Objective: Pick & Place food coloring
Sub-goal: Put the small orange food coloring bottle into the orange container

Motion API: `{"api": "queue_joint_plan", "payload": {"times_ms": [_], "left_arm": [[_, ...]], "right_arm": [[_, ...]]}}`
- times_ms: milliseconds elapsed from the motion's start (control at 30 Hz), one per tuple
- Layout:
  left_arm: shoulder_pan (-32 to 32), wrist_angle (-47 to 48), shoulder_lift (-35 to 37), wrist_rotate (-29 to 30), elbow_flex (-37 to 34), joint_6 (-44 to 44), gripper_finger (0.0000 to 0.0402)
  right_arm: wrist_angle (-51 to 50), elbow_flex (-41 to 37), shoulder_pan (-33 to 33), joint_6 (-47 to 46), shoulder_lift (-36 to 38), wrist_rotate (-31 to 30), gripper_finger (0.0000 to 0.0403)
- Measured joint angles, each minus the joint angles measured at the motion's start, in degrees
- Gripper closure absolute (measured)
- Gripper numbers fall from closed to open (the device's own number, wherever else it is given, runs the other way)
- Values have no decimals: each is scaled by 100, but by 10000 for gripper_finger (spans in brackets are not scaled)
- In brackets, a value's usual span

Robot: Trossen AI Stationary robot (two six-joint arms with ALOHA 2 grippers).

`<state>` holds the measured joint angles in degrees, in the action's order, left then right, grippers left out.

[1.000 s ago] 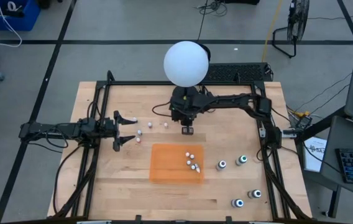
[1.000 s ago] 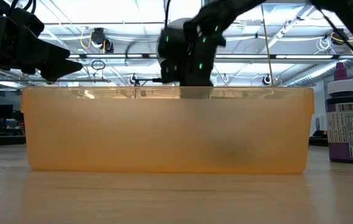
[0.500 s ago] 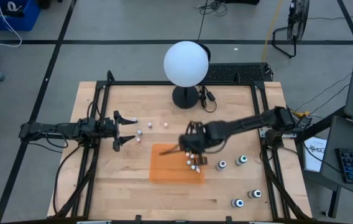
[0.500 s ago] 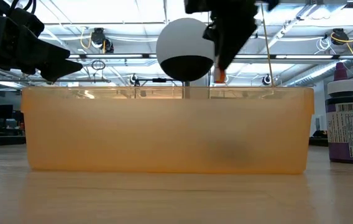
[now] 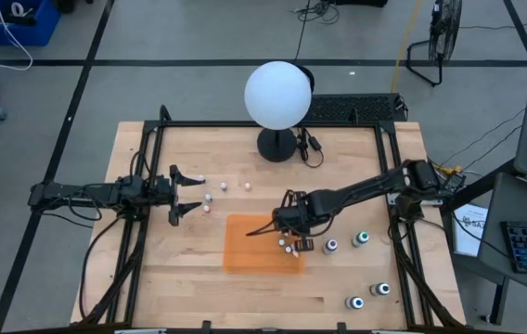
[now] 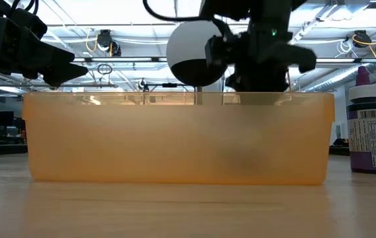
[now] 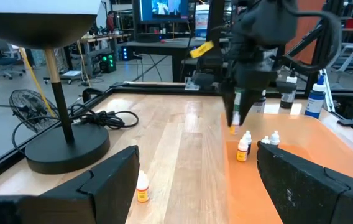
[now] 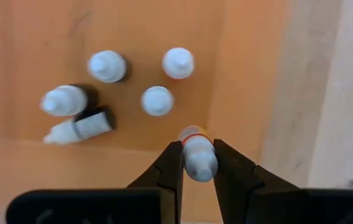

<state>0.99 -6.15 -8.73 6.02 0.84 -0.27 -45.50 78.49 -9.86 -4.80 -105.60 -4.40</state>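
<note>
My right gripper [image 5: 287, 228] points down over the right part of the orange tray [image 5: 245, 250], shut on a tiny whitish bottle with an orange band [image 8: 198, 155]. Several more small bottles [image 8: 157, 100] stand in the tray below it, and one [image 8: 80, 127] lies on its side. My left gripper [image 5: 186, 195] waits open at the table's left, level with the table, next to several tiny bottles [image 5: 210, 198] standing on the wood. The bigger dark bottles with white-ringed tops [image 5: 331, 246] stand right of the tray. My right gripper pinches the small bottle's white cap just above its orange band [image 8: 196, 163] between its two fingers [image 8: 171, 163]. The fingers come from above, pointing down. The bottle is lifted clear above the tray floor and points downward out of the fingertips [image 7: 232, 127].
A white globe lamp [image 5: 278, 94] stands on a dark base [image 5: 277, 147] with a cable at the far side. Black frame rails [image 5: 143, 232] run along both table sides. In the low view the translucent tray wall [image 6: 175, 139] hides its contents; a purple labelled bottle [image 6: 367, 125] stands right of it.
My right gripper has swung from beside the lamp base toward the near edge, carrying the small bottle over the tray's right part. In the last half second it has come down, its fingertips dropping behind the tray wall in the low view.
</note>
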Motion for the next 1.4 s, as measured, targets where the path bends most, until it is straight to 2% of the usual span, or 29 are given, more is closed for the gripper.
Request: {"api": "queue_joint_plan", "payload": {"times_ms": [133,267,733,800,967,1067,1200,1400], "left_arm": [[0,0,0,0,0,0,78],[0,0,0,0,0,0,78],[0,-2,0,0,0,0,78],[0,0,0,0,0,0,78],[0,-2,0,-2,0,2,78],[0,-2,0,0,0,0,78],[0,-2,0,-1,-2,1,78],[0,-1,0,0,-2,2,78]], "right_arm": [[323,-215,132,90,2,66,352],[684,-418,209,99,2,449,352],[953,-797,191,-138,13,474,351],[1088,-801,191,-285,13,474,327],[1047,-801,191,-481,87,475,233],[982,-801,191,-660,179,468,201],[896,-801,191,-865,424,467,186],[589,-801,191,-1125,1210,467,189]]}}
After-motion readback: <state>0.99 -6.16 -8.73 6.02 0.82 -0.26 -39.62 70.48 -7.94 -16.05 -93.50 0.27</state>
